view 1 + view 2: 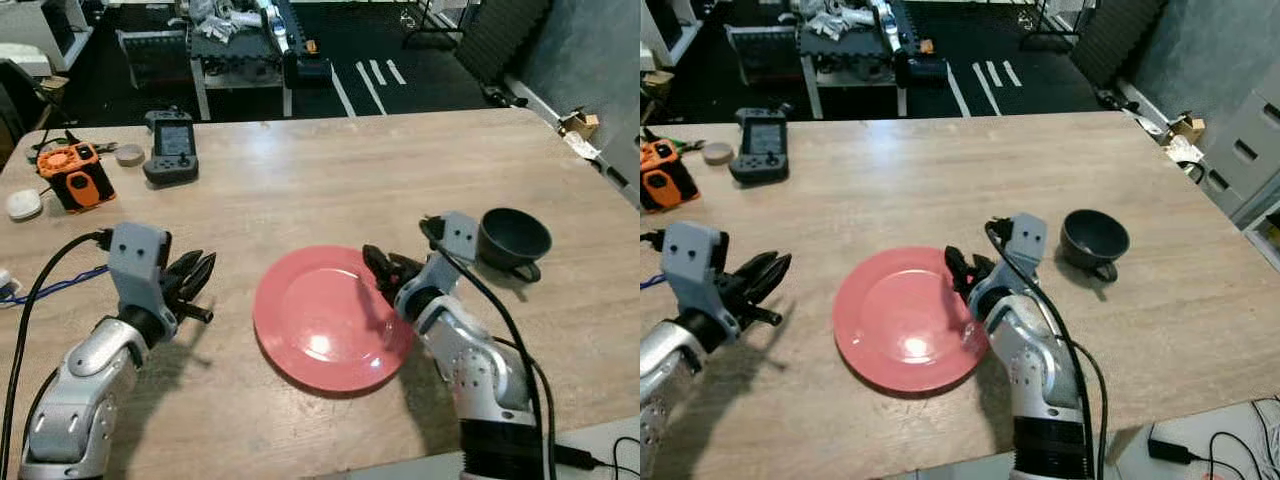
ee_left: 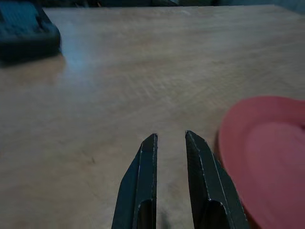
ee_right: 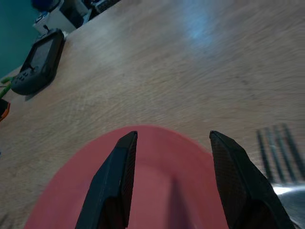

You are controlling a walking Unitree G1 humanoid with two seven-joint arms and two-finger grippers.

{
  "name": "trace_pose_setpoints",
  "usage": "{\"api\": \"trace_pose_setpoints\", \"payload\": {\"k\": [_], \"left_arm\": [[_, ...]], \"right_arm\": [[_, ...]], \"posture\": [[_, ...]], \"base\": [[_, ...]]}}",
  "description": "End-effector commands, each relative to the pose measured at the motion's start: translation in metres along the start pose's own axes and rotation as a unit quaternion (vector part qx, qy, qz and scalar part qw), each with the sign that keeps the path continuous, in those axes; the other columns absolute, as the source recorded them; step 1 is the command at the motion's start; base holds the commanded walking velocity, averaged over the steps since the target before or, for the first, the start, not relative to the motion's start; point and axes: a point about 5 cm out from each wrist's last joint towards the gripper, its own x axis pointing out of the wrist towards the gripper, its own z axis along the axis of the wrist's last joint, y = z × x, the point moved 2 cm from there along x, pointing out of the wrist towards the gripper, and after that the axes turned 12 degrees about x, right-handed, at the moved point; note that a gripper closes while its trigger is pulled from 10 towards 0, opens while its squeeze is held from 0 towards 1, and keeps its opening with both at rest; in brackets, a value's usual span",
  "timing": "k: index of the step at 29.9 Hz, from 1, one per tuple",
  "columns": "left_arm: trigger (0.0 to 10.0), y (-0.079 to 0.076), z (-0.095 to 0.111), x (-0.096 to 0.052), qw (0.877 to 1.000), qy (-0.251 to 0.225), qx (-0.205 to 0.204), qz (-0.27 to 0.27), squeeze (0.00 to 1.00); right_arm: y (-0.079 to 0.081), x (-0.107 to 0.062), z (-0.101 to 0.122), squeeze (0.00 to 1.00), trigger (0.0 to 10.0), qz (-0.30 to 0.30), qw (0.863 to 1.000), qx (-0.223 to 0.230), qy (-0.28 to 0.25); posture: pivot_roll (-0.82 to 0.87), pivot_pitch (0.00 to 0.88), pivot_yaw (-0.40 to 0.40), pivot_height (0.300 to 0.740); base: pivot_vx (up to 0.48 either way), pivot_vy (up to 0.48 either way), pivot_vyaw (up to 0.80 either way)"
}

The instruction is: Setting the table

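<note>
While flat, round red plate [image 1: 325, 325].

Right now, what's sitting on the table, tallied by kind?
Red plate: 1
Dark cup: 1
Fork beside the plate: 1
Handheld devices, one dark and one orange: 2
Small round items, a tape roll and a white puck: 2
Total of these: 7
</note>
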Motion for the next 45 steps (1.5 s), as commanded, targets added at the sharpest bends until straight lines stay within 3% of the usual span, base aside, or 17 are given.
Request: {"api": "trace_pose_setpoints", "payload": {"k": [1, 4, 11, 16, 20, 23, 28, 34, 40, 41, 45], "left_arm": [[10.0, -0.003, -0.005, 0.001, 1.0, 0.008, -0.025, -0.014, 0.1], [10.0, -0.005, -0.007, 0.007, 0.998, 0.01, -0.059, -0.023, 0.0], [10.0, -0.004, -0.008, 0.017, 0.994, 0.011, -0.108, -0.02, 0.0], [10.0, -0.02, -0.017, 0.028, 0.977, 0.05, -0.195, -0.071, 0.0], [10.0, -0.025, -0.022, 0.026, 0.966, 0.063, -0.242, -0.065, 0.0], [10.0, -0.026, -0.023, 0.025, 0.962, 0.061, -0.256, -0.067, 0.0], [10.0, -0.044, -0.026, 0.025, 0.945, 0.075, -0.303, -0.099, 0.0], [10.0, -0.053, -0.03, 0.028, 0.936, 0.095, -0.319, -0.112, 0.0], [9.4, -0.049, -0.037, 0.03, 0.936, 0.111, -0.32, -0.09, 0.0], [10.0, -0.047, -0.037, 0.03, 0.937, 0.114, -0.319, -0.085, 0.0], [10.0, -0.041, -0.042, 0.03, 0.939, 0.13, -0.312, -0.06, 0.0]], "right_arm": [[-0.007, -0.004, -0.002, 0.0, 10.0, -0.012, 1.0, 0.005, 0.003], [-0.012, -0.006, 0.003, 0.0, 10.0, -0.019, 1.0, 0.005, -0.009], [-0.019, -0.009, 0.007, 0.0, 10.0, -0.028, 0.999, 0.005, -0.015], [-0.027, -0.013, 0.009, 0.0, 10.0, -0.039, 0.999, 0.001, -0.015], [-0.031, -0.017, 0.011, 0.0, 10.0, -0.045, 0.999, 0.006, -0.02], [-0.032, -0.018, 0.012, 0.0, 10.0, -0.046, 0.999, 0.009, -0.02], [-0.036, -0.021, 0.008, 0.0, 10.0, -0.048, 0.999, 0.009, -0.008], [-0.045, -0.029, 0.003, 0.0, 10.0, -0.042, 0.998, 0.034, 0.022], [-0.046, -0.031, -0.013, 0.0, 10.0, -0.03, 0.994, 0.082, 0.063], [-0.046, -0.031, -0.018, 0.0, 10.0, -0.029, 0.993, 0.087, 0.071], [-0.046, -0.031, -0.031, 0.0, 10.0, -0.03, 0.989, 0.113, 0.095]], "posture": [[0.02, 0.054, 0.043, 0.74], [0.01, 0.061, 0.039, 0.74], [0.01, 0.067, 0.041, 0.74], [0.0, 0.073, 0.046, 0.74], [0.0, 0.077, 0.053, 0.74], [0.0, 0.077, 0.053, 0.74], [0.0, 0.084, 0.048, 0.74], [0.0, 0.087, 0.05, 0.74], [0.0, 0.088, 0.049, 0.74], [0.0, 0.088, 0.049, 0.74], [0.01, 0.09, 0.047, 0.74]], "base": [[0.0, 0.0, 0.0], [0.0, 0.0, 0.0], [0.0, 0.0, 0.0], [0.0, 0.0, 0.0], [0.0, 0.0, 0.0], [0.0, 0.0, 0.0], [0.0, 0.0, 0.0], [0.0, 0.0, 0.0], [0.0, 0.0, 0.0], [0.0, 0.0, 0.0], [0.0, 0.0, 0.0]]}}
